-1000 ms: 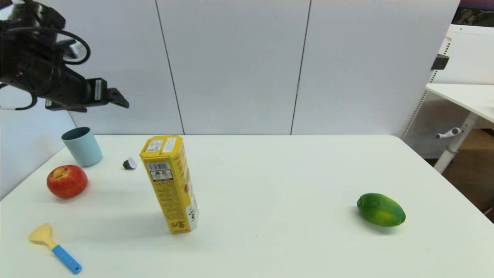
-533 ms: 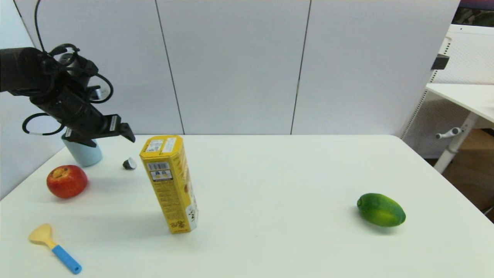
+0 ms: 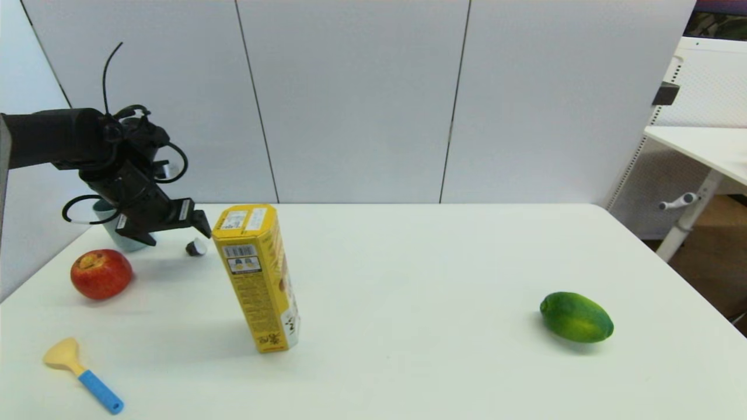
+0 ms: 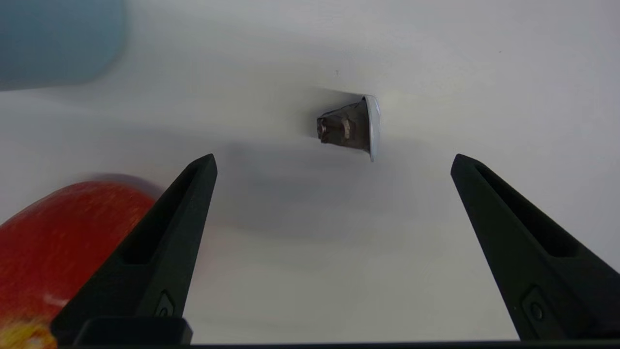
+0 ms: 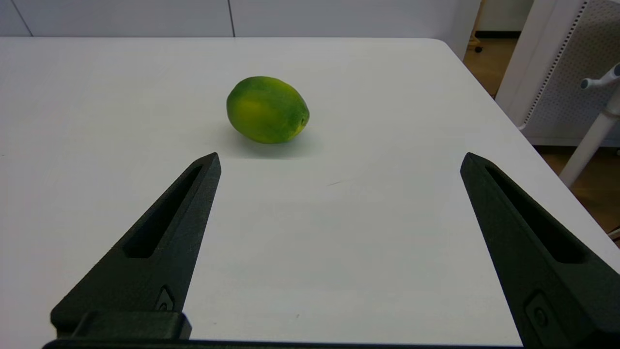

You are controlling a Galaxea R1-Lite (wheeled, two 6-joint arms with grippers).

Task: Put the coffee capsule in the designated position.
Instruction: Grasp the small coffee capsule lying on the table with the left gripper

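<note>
Item: tiny dark grey-brown cone-shaped coffee capsule point(image 3: 196, 247) with silvery foil face, lying on its side on the white table point(image 3: 408, 291), between the light-blue plastic cup point(image 3: 111, 233) and the tall yellow cardboard carton point(image 3: 257, 277), behind and left of the carton; the red apple point(image 3: 101, 273) is nearby. Left gripper point(image 3: 201, 223): above and just short of the capsule, fingers spread wide with nothing between them; in the left wrist view the capsule point(image 4: 349, 127) sits ahead of the gap. Right gripper point(image 5: 339, 189): parked, fingers wide, facing the green lime-like fruit point(image 5: 267, 109). Step in hand: approach, capsule not yet grasped. Next move likely calls for a short descent straddling the capsule, clear of the carton, then closing. Change: the left arm has dropped from high at upper left to low over the table; the objects are unmoved.
</note>
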